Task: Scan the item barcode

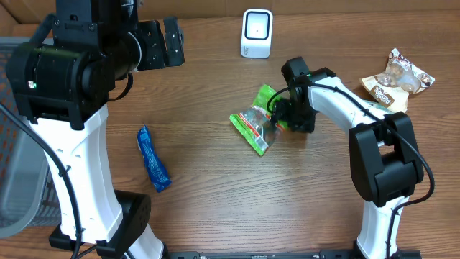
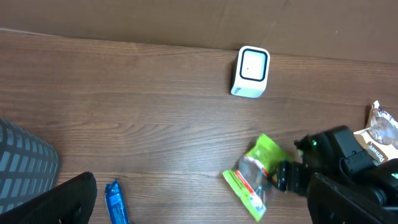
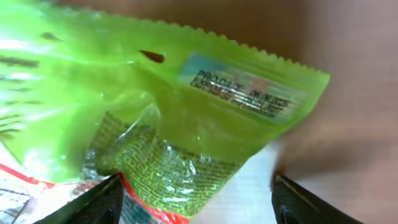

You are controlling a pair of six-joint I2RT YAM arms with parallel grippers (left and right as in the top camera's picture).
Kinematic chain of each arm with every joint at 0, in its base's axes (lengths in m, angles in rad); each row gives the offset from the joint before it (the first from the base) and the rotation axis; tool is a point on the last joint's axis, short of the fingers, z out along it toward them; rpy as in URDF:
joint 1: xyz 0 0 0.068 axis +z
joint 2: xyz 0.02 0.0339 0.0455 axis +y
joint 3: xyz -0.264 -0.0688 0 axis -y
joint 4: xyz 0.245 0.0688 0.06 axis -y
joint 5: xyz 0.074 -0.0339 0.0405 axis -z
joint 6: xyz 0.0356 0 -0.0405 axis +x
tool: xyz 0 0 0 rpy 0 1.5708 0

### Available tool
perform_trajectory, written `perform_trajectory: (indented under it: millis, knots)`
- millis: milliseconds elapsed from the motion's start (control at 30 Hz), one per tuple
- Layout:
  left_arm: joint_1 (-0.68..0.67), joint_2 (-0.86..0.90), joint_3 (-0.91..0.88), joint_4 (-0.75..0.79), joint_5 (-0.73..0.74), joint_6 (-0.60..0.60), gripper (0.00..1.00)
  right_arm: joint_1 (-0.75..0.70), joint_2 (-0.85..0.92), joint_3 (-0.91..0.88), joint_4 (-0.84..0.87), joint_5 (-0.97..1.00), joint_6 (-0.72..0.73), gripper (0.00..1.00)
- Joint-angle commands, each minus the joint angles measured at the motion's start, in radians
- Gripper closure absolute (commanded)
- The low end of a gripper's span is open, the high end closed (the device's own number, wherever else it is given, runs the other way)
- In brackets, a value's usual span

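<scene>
The item, a green and clear snack packet [image 1: 255, 122], lies flat on the wooden table at mid-right. My right gripper [image 1: 279, 119] is down at its right end. In the right wrist view the packet [image 3: 155, 124] fills the left and middle of the frame, and a small printed label [image 3: 239, 87] shows near its serrated edge. The right gripper [image 3: 196, 186] is open, its left finger over the packet and its right finger off to the side. The white scanner [image 1: 256, 33] stands at the back, apart from the packet. My left gripper [image 1: 164, 42] hangs high at the back left, open and empty.
A blue wrapped bar [image 1: 153, 158] lies to the left of the packet. Two snack bags [image 1: 395, 79] sit at the right edge. A grey mesh basket [image 2: 25, 155] stands off the table's left side. The left wrist view also shows the scanner [image 2: 252, 71] and packet [image 2: 258, 171].
</scene>
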Motion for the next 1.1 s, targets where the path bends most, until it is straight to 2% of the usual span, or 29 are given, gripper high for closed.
perform_trajectory:
  millis: [0, 167, 267, 367, 567, 733, 1067]
  knots:
    - [-0.002, -0.002, 0.001, 0.002, -0.005, -0.002, 0.0, -0.02, 0.037, -0.023, 0.117, 0.102, -0.177, 0.24]
    - [-0.002, -0.002, 0.001, 0.002, -0.005, -0.002, 0.0, -0.019, 0.037, -0.022, 0.285, 0.109, -0.364, 0.24]
    - [-0.002, -0.002, 0.001, 0.002, -0.005, -0.002, 0.0, -0.024, 0.029, 0.01, 0.245, 0.071, -0.355, 0.23]
    - [-0.002, -0.002, 0.001, 0.002, -0.005, -0.002, 0.0, -0.034, 0.014, 0.074, 0.135, -0.025, -0.288, 0.15]
    - [-0.002, -0.002, 0.001, 0.002, -0.005, -0.002, 0.0, -0.05, 0.013, 0.109, 0.031, -0.169, -0.056, 0.15]
    - [-0.002, -0.002, 0.001, 0.002, -0.005, -0.002, 0.0, -0.04, 0.016, 0.07, 0.09, -0.177, 0.014, 0.21]
    - [-0.002, -0.002, 0.001, 0.002, -0.005, -0.002, 0.0, -0.027, 0.02, -0.034, 0.255, -0.165, 0.011, 0.27]
